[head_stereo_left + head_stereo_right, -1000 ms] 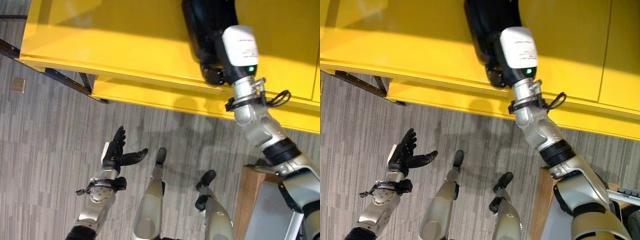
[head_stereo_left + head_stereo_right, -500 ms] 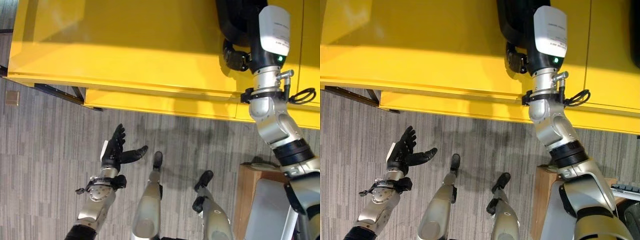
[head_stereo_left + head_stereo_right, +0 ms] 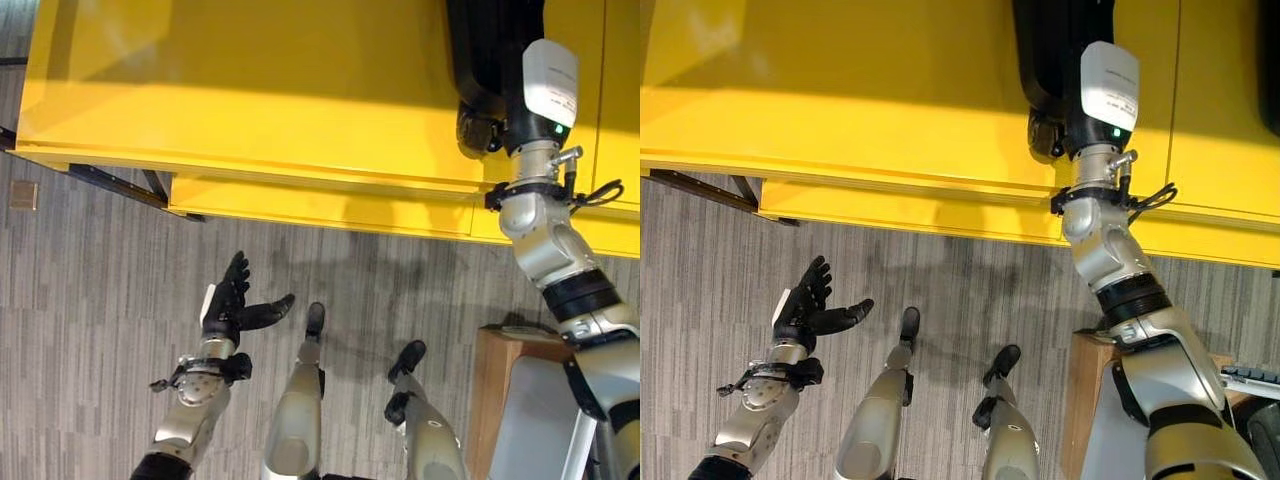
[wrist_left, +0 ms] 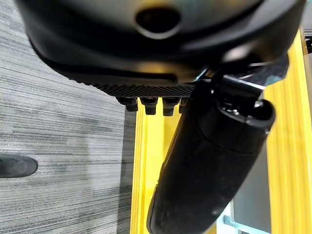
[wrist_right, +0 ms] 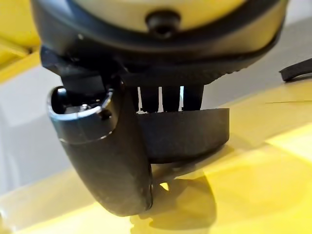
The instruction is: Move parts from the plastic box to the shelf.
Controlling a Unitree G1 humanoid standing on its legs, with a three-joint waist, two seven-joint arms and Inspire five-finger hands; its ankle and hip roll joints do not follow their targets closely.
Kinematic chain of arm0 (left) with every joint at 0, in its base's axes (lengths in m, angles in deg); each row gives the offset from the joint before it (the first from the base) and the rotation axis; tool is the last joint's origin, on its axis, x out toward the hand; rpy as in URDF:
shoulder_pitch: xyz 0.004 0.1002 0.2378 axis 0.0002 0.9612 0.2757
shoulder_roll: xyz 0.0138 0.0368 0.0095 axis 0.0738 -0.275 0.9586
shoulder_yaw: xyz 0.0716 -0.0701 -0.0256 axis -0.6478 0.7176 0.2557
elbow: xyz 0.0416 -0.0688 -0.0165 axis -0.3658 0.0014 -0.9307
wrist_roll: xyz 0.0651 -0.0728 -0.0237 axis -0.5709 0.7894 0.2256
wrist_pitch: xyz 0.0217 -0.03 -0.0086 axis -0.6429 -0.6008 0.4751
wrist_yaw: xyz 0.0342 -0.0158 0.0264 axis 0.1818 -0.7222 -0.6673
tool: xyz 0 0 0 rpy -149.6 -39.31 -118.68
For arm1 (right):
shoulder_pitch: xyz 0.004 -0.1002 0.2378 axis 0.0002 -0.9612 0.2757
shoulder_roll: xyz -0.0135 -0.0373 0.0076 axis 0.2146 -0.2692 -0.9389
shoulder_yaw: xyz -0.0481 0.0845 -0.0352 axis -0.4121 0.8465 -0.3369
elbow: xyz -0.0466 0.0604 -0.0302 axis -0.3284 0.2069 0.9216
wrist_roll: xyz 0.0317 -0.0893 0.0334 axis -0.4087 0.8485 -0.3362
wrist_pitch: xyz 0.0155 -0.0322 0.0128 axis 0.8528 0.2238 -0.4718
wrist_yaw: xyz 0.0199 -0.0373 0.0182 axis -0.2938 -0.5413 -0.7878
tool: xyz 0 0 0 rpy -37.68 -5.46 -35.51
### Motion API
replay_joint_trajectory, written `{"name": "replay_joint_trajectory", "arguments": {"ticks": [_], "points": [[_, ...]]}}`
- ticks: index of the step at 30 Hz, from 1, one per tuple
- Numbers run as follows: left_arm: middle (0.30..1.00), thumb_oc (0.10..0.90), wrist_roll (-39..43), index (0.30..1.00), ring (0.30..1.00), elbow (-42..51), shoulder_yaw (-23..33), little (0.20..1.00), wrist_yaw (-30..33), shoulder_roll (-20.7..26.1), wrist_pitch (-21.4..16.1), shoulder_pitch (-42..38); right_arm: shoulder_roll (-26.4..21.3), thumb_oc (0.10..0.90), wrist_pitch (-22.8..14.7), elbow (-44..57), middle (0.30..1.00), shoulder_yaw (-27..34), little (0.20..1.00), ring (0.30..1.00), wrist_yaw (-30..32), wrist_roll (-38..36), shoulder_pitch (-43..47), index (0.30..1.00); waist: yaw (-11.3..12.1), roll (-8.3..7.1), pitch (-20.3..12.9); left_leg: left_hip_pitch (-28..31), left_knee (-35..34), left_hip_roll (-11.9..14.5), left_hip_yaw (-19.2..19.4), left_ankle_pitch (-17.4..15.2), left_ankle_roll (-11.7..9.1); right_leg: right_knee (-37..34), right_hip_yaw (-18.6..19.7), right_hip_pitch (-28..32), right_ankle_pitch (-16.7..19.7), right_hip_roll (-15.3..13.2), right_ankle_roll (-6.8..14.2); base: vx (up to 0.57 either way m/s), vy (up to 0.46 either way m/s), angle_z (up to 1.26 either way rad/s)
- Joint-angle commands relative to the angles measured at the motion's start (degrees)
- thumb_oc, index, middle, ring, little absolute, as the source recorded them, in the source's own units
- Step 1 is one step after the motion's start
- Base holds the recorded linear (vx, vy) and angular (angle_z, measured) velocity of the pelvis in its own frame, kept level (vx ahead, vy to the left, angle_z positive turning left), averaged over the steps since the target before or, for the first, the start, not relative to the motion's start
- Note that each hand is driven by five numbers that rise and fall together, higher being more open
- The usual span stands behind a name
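The right hand [image 3: 1045,130] reaches over the yellow shelf [image 3: 250,110] and its fingers and thumb curl round a black part [image 5: 185,134] that rests on the shelf. The left hand [image 3: 228,305] hangs low over the grey floor [image 3: 90,300], fingers spread and empty.

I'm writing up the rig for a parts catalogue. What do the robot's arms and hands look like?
Both arms are silver-grey metal segments with black joint bands. The left hand is dark, with a white patch at its side. The right hand is dark too; its back carries a white cover with print and a small green light, and a black cable loops at the wrist.
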Motion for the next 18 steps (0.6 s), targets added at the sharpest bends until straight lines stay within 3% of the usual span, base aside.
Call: {"name": "replay_joint_trajectory", "arguments": {"ticks": [1, 18], "points": [[1.000, 0.900, 0.95, 1.000, 1.000, 4.20, 0.86, 1.000, 0.21, 2.25, -5.08, 1.69, -2.17, 0.400, -1.10, -1.31, 0.300, -2.33, 0.300, 0.300, 4.43, -1.22, 10.24, 0.300, 0.22, -1.86, -2.93, 0.99, 1.64, 0.20, -0.32, -3.60, 0.72, 5.00, 0.19, 2.82, -6.25, -2.91, 2.89, 0.00, 0.000, 0.00], [1.000, 0.900, 1.37, 1.000, 1.000, 3.12, -0.50, 1.000, 1.05, 1.73, -5.13, 0.58, 2.65, 0.400, -0.18, -14.32, 0.300, -1.53, 0.300, 0.300, 7.13, -7.30, 11.68, 0.300, 0.76, -0.98, -2.60, 1.21, 1.14, -0.14, -0.37, -3.35, 0.93, 5.14, 0.00, 2.67, -5.75, -3.27, 2.99, 0.00, 0.000, 0.00]]}}
